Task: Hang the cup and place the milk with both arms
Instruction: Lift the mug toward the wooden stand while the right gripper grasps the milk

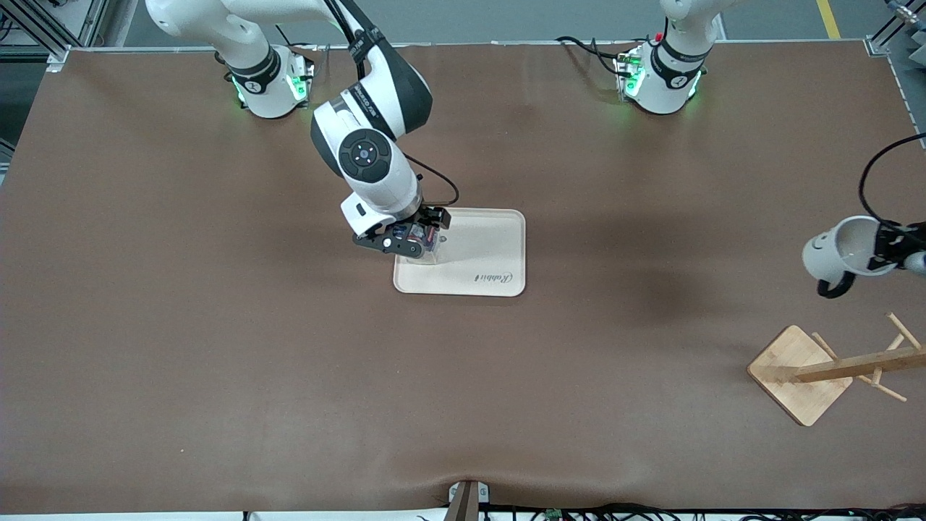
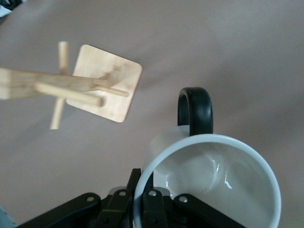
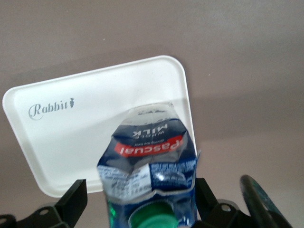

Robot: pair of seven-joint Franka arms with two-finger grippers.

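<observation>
Cup (image 1: 843, 253): small white mug with black loop handle, held in the air by the left gripper (image 1: 891, 246) at the left arm's end of the table, over bare brown table surface (image 1: 217, 347) and beside the wooden rack; tipped sideways, handle hanging low. In the left wrist view the cup (image 2: 209, 185) shows its open mouth and pale inside, handle pointing away from the gripper (image 2: 142, 202), whose fingers pinch the rim, one inside and one outside the wall. Wooden cup rack (image 1: 832, 369): square bamboo base with a post and pegs, standing nearer to the front camera than the cup; seen also from the left wrist (image 2: 102, 85). Milk (image 3: 149, 166): dark-blue carton, green screw cap, red-and-white label, pale lower part, between the open fingers of the right gripper (image 1: 412, 239). It is over the corner of the tray toward the right arm's end; contact with the tray cannot be told. Tray (image 1: 492, 253): cream, rounded rectangle, printed "Rabbit", at mid-table.
</observation>
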